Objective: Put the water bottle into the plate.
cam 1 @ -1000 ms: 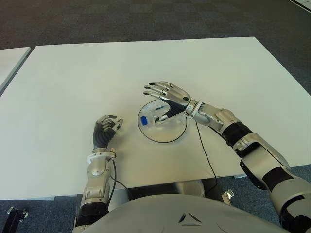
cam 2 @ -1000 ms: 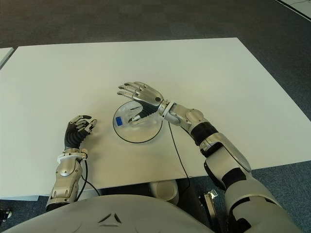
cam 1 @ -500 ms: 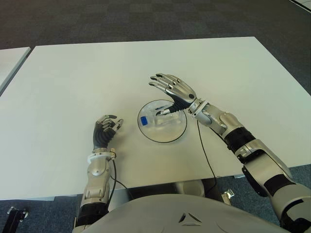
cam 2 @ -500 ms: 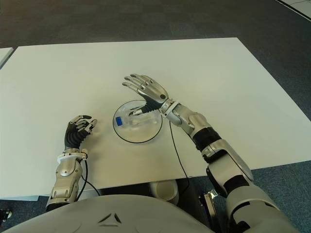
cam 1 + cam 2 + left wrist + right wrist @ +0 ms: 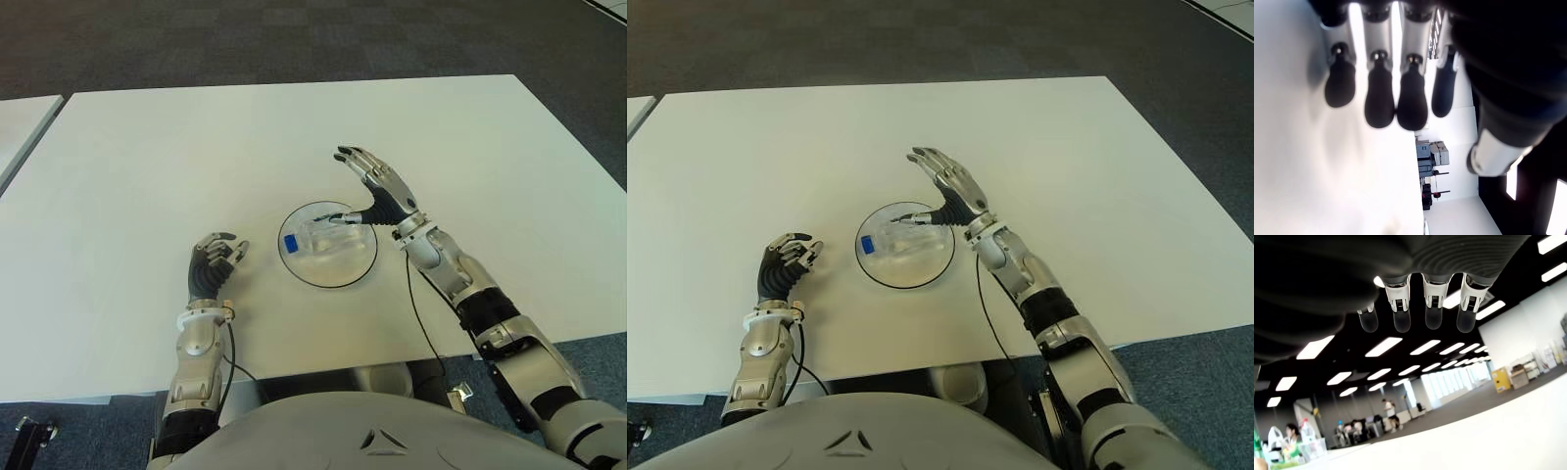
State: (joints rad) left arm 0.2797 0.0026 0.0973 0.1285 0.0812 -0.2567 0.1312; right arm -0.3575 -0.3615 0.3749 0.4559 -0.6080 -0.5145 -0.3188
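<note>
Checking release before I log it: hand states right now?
Left hand: curled shut, holding nothing, left of the plate.
Right hand: open, empty; water bottle lies in the plate.

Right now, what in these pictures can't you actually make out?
- Bottle: it lies in the plate, but it is clear, so its outline and any contents are hard to read in the eye views.
- Right hand: its thumb tip overlaps the bottle's end; whether they touch is unclear.
- Left hand: its curled fingers hide the palm.
- Wrist views: neither shows bottle or plate.
</note>
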